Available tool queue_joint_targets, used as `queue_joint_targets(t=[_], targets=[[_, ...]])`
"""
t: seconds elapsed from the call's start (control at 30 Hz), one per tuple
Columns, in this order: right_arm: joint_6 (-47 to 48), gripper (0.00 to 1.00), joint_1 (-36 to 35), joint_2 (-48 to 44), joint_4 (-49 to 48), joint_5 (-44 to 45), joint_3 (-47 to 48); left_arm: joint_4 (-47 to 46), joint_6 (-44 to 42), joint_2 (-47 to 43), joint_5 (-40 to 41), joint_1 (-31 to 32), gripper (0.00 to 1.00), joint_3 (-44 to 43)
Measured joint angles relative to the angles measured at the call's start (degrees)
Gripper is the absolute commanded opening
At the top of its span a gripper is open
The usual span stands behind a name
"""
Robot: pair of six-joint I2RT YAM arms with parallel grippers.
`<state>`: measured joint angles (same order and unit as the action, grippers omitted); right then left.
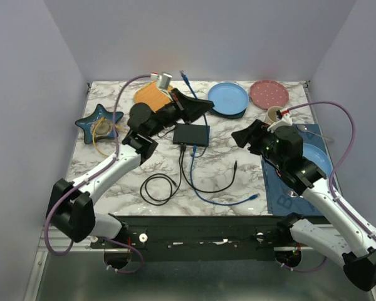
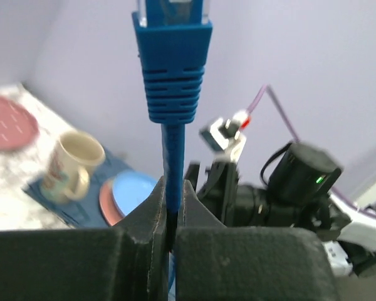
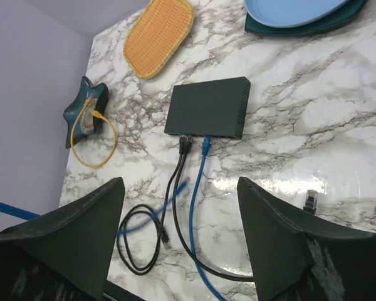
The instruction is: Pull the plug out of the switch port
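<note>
The switch (image 1: 191, 133) (image 3: 210, 106) is a flat black box lying mid-table. Two black plugs (image 3: 185, 143) and a blue plug (image 3: 206, 144) sit in its near edge. My left gripper (image 1: 197, 103) (image 2: 171, 194) hovers just behind the switch, shut on a blue cable right below its plug (image 1: 182, 73) (image 2: 172, 56). That plug points up, free in the air. My right gripper (image 1: 243, 136) (image 3: 178, 185) hangs open and empty to the right of the switch, above the cables.
A coiled black cable (image 1: 158, 188) and a loose blue cable end (image 1: 255, 196) lie in front of the switch. Behind it are an orange woven tray (image 1: 153, 94), blue plate (image 1: 228, 98) and pink plate (image 1: 268, 94). A star dish (image 1: 99, 122) sits left; a mug (image 1: 274, 115) and blue mat (image 1: 297, 182) right.
</note>
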<state>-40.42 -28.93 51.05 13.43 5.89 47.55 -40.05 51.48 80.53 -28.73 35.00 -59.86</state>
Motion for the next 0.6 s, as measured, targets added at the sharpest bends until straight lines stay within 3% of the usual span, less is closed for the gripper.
queue_joint_targets(t=[0.3, 0.4, 0.5, 0.6], targets=[[-0.4, 0.79, 0.0, 1.3, -0.6, -0.4, -4.0, -4.0, 4.9, -5.9, 1.1, -15.1, 0.0, -0.5], [-0.5, 0.79, 0.0, 1.5, -1.0, -0.7, -4.9, 11.6, -0.4, -5.6, 6.6, -17.0, 0.0, -7.2], [-0.5, 0.79, 0.0, 1.6, -1.6, -0.9, -5.5, 29.9, -7.0, -4.7, 18.6, -18.3, 0.0, -18.2], [-0.5, 0.79, 0.0, 1.9, -2.2, -1.2, -5.8, 41.6, -9.9, -3.3, 28.5, -22.8, 0.0, -26.2]])
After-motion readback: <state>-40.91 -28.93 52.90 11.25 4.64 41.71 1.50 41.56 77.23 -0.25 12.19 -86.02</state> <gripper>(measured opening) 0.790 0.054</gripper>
